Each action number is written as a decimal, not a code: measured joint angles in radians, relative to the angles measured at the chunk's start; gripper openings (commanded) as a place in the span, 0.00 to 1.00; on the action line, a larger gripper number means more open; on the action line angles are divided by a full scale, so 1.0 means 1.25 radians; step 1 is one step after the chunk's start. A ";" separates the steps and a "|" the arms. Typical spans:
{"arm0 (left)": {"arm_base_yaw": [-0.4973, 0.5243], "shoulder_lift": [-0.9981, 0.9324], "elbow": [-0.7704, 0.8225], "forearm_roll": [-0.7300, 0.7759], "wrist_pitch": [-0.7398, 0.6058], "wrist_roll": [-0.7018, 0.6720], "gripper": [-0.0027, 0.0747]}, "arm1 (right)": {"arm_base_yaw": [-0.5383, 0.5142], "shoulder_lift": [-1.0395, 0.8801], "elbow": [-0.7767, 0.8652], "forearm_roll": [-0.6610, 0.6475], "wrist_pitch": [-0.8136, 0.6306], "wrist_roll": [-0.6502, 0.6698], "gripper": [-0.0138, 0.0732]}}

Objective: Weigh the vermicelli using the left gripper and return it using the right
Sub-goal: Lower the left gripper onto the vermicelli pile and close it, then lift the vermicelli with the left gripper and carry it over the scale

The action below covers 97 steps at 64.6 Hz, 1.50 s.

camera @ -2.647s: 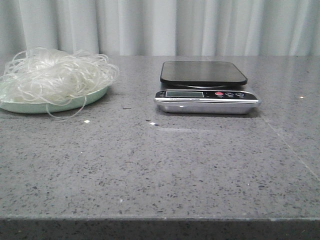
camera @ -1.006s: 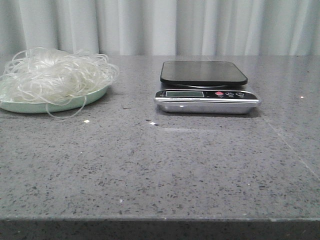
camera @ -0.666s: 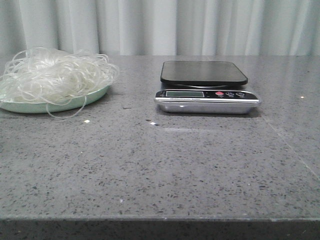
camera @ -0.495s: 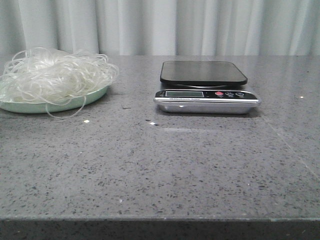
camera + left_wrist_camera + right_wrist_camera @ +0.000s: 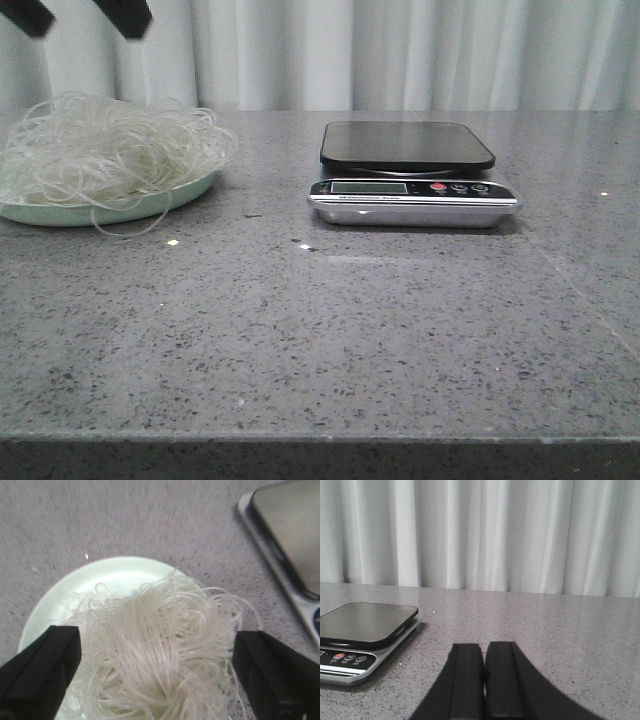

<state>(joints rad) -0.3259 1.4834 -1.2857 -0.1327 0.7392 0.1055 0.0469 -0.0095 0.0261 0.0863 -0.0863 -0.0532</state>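
Left wrist view: your left gripper hangs spread wide above the vermicelli, which is heaped on the plate left of the scale. Drop straight down. Your right gripper, fingers pressed together, waits clear of the scale.

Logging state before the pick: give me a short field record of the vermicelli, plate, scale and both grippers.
vermicelli: heaped on the plate, some strands hanging over the rim
plate: pale mint green, on the table at the left
scale: platform bare, right of the plate
left gripper: open, fingers wide apart above the vermicelli, not touching it
right gripper: shut, empty, out of the front camera's view
table: grey speckled stone
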 measured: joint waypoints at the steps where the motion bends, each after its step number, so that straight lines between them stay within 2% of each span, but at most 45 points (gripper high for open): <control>1: 0.000 0.015 -0.009 0.002 0.009 -0.005 0.90 | 0.000 0.000 0.000 0.000 0.000 0.000 0.35; 27: 0.000 0.160 -0.076 0.017 0.094 -0.089 0.88 | 0.000 0.000 0.000 0.000 0.000 0.000 0.35; 33: 0.000 0.176 -0.081 0.023 0.108 -0.093 0.77 | 0.000 0.000 0.000 0.000 0.000 0.000 0.35; 34: 0.000 0.181 -0.083 0.025 0.115 -0.093 0.70 | 0.000 0.000 0.000 0.000 0.000 0.000 0.35; 35: 0.000 0.181 -0.083 0.025 0.115 -0.093 0.70 | 0.000 0.000 0.000 0.000 0.000 0.000 0.35; 37: 0.000 0.186 -0.085 0.027 0.121 -0.093 0.62 | 0.000 0.000 0.000 0.000 0.000 0.000 0.35; 38: 0.000 0.189 -0.087 0.028 0.127 -0.094 0.53 | 0.000 0.000 0.000 0.000 0.000 0.000 0.35; 39: 0.000 0.189 -0.087 0.028 0.127 -0.094 0.53 | 0.000 0.000 0.000 0.000 0.000 0.000 0.35; 40: 0.000 0.194 -0.090 0.032 0.131 -0.094 0.43 | 0.000 0.000 0.000 0.000 0.000 0.000 0.35; 41: 0.000 0.194 -0.090 0.032 0.131 -0.094 0.43 | 0.000 0.000 0.000 0.000 0.000 0.000 0.35; 42: 0.000 0.196 -0.092 0.034 0.134 -0.094 0.33 | 0.000 0.000 0.000 0.000 0.000 0.000 0.35; 43: 0.000 0.196 -0.092 0.034 0.134 -0.094 0.33 | 0.000 0.000 0.000 0.000 0.000 0.000 0.35; 44: 0.000 0.196 -0.092 0.034 0.136 -0.094 0.22 | 0.000 0.000 0.000 0.000 0.000 0.000 0.35; 45: 0.000 0.196 -0.092 0.034 0.136 -0.094 0.22 | 0.000 0.000 0.000 0.000 0.000 0.000 0.35; 46: 0.000 0.197 -0.093 0.036 0.137 -0.094 0.17 | 0.000 0.000 0.000 0.000 0.000 0.000 0.35; 51: 0.000 0.197 -0.099 0.036 0.144 -0.094 0.24 | 0.000 0.000 0.000 0.000 0.000 0.000 0.35; 58: -0.002 0.205 -0.131 0.037 0.168 -0.094 0.20 | 0.000 0.000 0.000 0.000 0.000 0.000 0.35; 68: -0.024 0.221 -0.205 0.052 0.217 -0.094 0.20 | 0.000 0.000 0.000 0.000 0.000 0.000 0.35; 83: -0.109 0.226 -0.403 0.051 0.238 -0.094 0.20 | 0.000 0.000 0.000 0.000 0.000 0.000 0.35; 97: -0.175 0.253 -0.537 0.044 0.235 -0.094 0.20 | 0.000 0.000 0.000 0.000 0.000 0.000 0.35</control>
<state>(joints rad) -0.5441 1.7994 -1.9571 -0.0783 1.0327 -0.0119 0.0469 -0.0095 0.0261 0.0863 -0.0867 -0.0532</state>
